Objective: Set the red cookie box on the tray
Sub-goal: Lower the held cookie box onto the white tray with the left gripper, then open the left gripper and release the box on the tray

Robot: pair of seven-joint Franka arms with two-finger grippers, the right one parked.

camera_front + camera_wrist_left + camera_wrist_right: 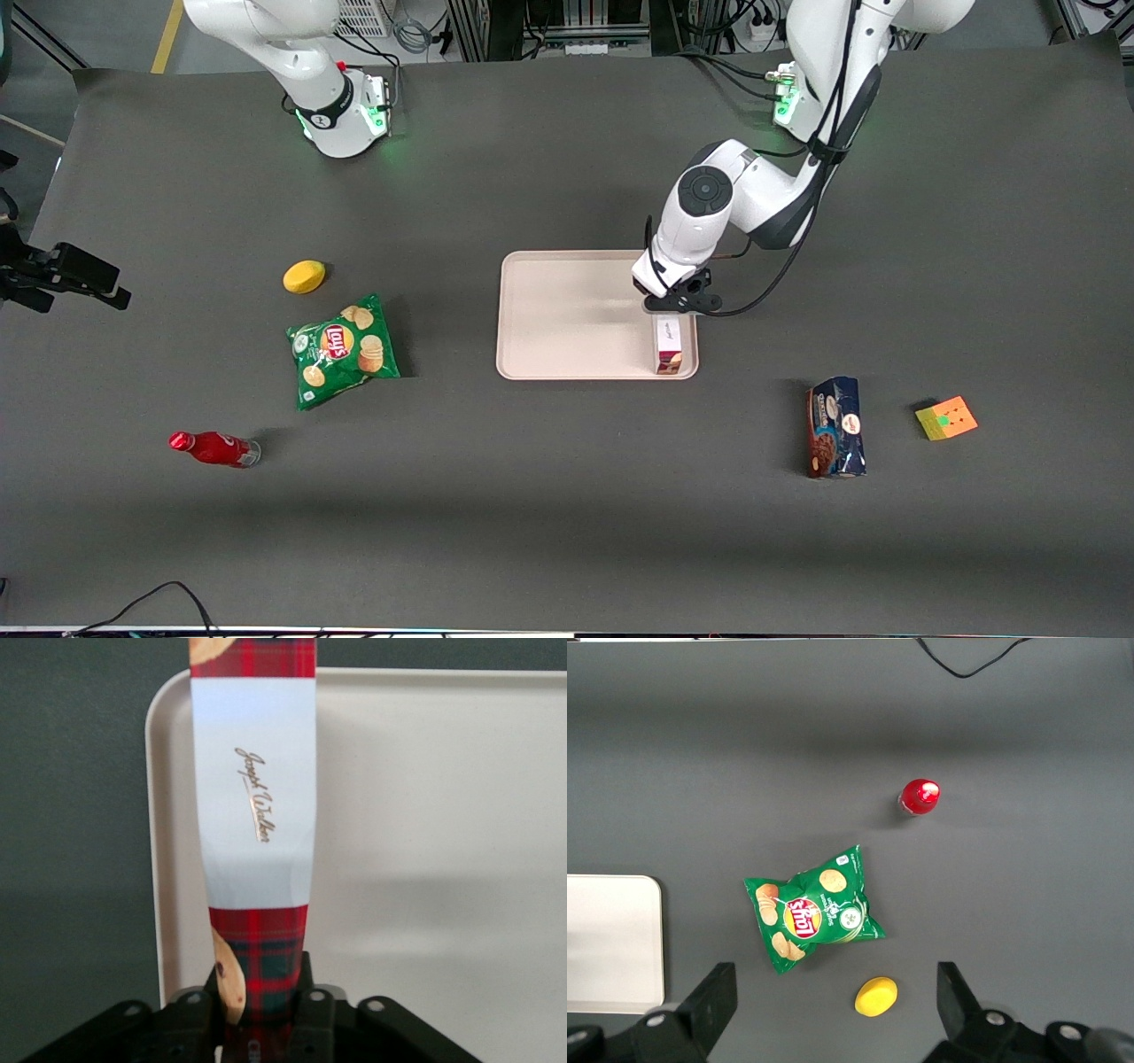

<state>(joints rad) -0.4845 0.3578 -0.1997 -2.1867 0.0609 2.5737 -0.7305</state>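
Observation:
The red cookie box [668, 344] [255, 797], tartan red with a white label panel, lies lengthwise over the pale pink tray [567, 310] [443, 859], along the rim at the working arm's end. One end of the box reaches the tray's corner nearest the front camera. My gripper [673, 306] [259, 997] is shut on the box's other end, and a black finger [312, 992] presses each long side. The box rests on the tray floor.
A dark blue cookie package [835, 427] and a coloured cube [946, 417] lie nearer the front camera, toward the working arm's end. A green chips bag [342, 348], a yellow lemon [304, 276] and a red bottle [213, 448] lie toward the parked arm's end.

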